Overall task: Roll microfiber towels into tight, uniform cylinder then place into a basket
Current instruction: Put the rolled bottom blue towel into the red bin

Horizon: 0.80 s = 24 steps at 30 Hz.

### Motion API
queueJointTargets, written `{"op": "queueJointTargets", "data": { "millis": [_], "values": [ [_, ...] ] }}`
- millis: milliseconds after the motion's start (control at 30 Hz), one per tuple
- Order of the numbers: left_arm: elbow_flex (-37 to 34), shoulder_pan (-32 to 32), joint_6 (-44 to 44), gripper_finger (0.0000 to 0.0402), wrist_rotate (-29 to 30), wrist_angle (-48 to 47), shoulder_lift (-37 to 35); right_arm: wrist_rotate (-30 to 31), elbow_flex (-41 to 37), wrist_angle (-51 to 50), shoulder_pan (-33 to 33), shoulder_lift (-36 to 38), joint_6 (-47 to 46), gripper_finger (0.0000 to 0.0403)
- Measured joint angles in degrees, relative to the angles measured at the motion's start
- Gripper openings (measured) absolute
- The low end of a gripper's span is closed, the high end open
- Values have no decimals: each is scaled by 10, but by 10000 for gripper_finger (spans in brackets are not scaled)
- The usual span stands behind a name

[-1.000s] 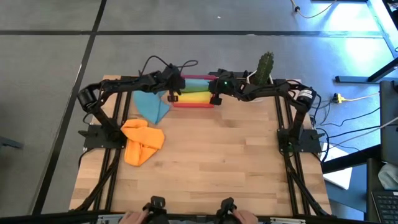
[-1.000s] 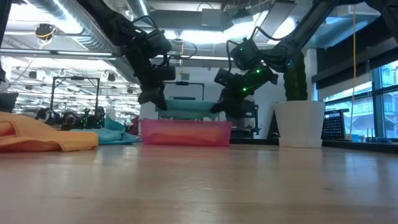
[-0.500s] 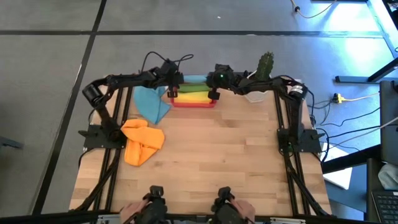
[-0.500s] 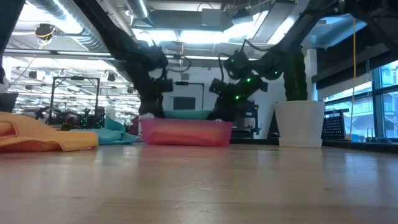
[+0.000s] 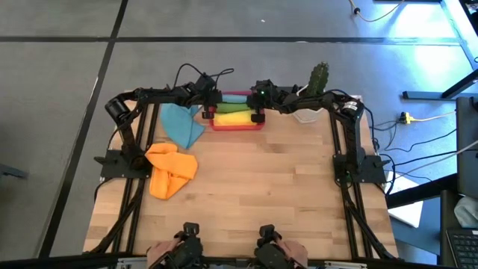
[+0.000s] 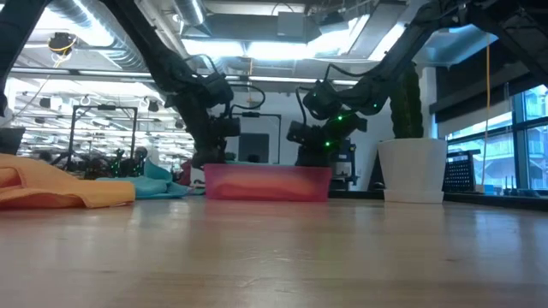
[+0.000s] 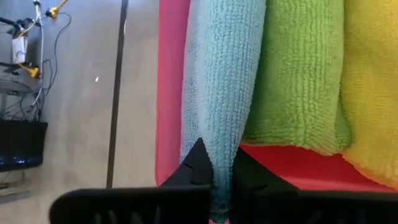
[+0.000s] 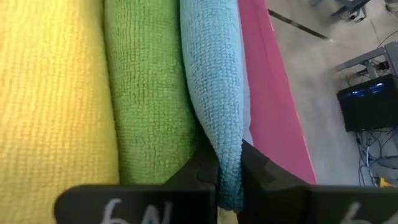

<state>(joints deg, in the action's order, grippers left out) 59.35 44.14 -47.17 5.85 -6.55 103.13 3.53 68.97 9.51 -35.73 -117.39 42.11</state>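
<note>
The red basket [image 5: 237, 126] stands at the table's far edge with a yellow roll [image 7: 373, 87] and a green roll [image 7: 298, 74] lying in it. A teal-blue rolled towel [image 7: 217, 93] lies beside the green roll, along the basket's far wall [image 7: 169, 93]. My left gripper [image 7: 222, 177] is shut on its left end and my right gripper [image 8: 229, 174] on its right end. In the high view the left gripper [image 5: 210, 112] and the right gripper [image 5: 258, 113] stand at the basket's two short ends. A flat teal towel [image 5: 183, 125] and a crumpled orange towel [image 5: 170, 170] lie on the table's left side. My left gripper pinches the teal roll's tapered left end [image 7: 214, 158] between its two fingers, coming slanting down from the table's left, along the roll. The roll lies in the basket against the green roll. My right gripper pinches the roll's tapered right end [image 8: 225, 158] between its two fingers, slanting down from the table's right, along the roll. That end narrows where the fingers squeeze it.
A white pot [image 6: 413, 169] with a cactus [image 5: 319, 78] stands right of the basket at the far right corner. Bare wood [image 5: 261, 194] fills the table's middle and near part. A person's hands [image 5: 224, 254] show at the near edge.
Both grippers have gone down and toward the far edge with the teal roll between them. The roll, which hung above the basket's rim, now lies inside it, hidden behind the rim in the low view. The basket has slid a little toward the table's right.
</note>
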Motion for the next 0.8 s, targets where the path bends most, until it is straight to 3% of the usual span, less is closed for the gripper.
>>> {"op": "queueJointTargets", "data": {
  "millis": [433,800],
  "values": [
    [10,-16,-11,109,6,-22,-1,22,-1,9,0,0,0,176],
    [70,-42,-11,134,28,-127,0,58,-2,6,16,1,2,201]
  ]
}}
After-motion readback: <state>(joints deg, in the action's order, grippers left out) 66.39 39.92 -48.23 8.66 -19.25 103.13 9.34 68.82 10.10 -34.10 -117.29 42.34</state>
